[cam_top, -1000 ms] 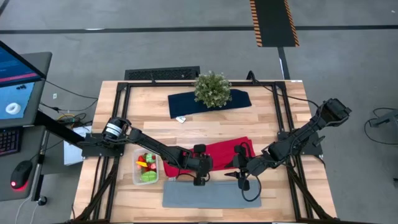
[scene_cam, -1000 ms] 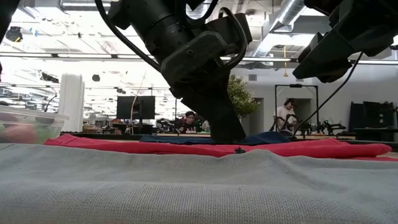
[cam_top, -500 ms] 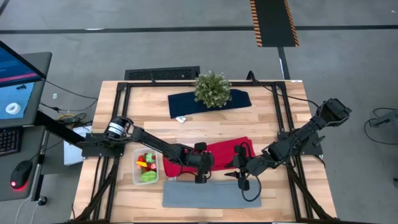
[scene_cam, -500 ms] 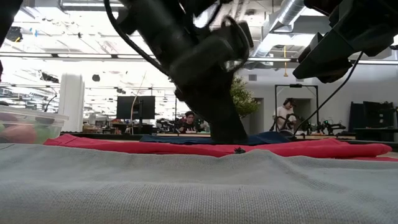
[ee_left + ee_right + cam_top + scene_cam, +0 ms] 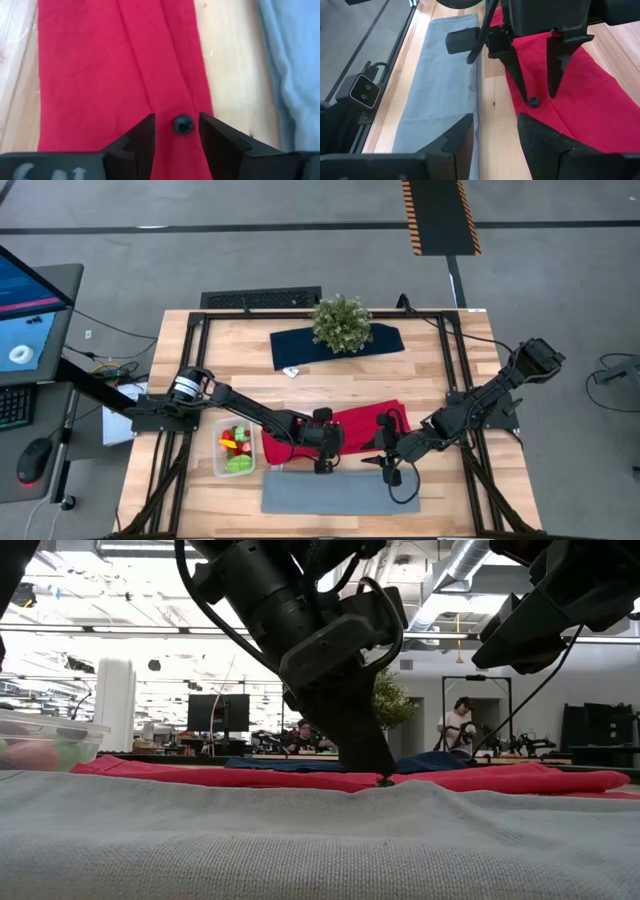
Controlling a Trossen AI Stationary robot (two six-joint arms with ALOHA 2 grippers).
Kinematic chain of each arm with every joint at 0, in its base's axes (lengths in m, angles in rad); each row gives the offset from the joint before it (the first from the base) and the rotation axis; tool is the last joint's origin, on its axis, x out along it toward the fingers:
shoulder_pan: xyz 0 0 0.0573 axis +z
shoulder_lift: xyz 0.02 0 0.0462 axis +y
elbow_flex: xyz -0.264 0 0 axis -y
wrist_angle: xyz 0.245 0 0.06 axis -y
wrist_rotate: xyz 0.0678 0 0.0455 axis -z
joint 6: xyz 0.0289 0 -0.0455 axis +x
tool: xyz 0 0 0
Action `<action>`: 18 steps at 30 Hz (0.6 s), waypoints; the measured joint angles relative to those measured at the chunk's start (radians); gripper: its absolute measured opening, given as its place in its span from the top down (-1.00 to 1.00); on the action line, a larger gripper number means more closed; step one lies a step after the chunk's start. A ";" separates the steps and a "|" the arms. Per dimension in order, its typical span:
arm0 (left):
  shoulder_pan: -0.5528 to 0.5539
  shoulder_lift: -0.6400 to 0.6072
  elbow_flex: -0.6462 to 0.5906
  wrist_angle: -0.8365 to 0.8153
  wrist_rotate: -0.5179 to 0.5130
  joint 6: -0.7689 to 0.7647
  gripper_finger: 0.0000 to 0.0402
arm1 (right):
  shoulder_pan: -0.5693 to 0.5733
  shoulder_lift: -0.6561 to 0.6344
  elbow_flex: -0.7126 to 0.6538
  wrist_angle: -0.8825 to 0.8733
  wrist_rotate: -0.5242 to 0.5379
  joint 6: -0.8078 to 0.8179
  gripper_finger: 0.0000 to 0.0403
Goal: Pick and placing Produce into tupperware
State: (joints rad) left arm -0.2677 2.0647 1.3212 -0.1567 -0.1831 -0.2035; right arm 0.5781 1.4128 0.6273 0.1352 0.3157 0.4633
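Since the dark berry at the red cloth's edge nearest the grey mat looks tiny, light and apt to roll, we'd pinch its middle; the left gripper straddles it, jaws narrowly parted, not yet touching.

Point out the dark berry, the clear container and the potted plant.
dark berry (image 5: 182,124): left wrist view, centre of the berry.
clear container (image 5: 216,452): high view, its left rim.
potted plant (image 5: 341,323): high view, middle of the foliage.
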 joint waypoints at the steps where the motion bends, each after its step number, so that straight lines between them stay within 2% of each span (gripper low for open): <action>1: 0.000 0.000 0.000 0.006 0.000 0.000 0.32 | 0.000 0.000 0.000 0.000 0.000 0.000 0.13; 10: 0.004 0.000 0.000 0.010 0.049 -0.010 0.32 | 0.000 0.000 0.000 0.000 0.000 0.000 0.13; 18: 0.011 0.048 0.001 0.038 0.069 -0.017 0.32 | 0.000 0.000 0.000 0.002 0.000 0.000 0.13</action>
State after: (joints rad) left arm -0.2569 2.1128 1.3224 -0.1184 -0.1136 -0.2202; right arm 0.5781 1.4128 0.6270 0.1375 0.3161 0.4637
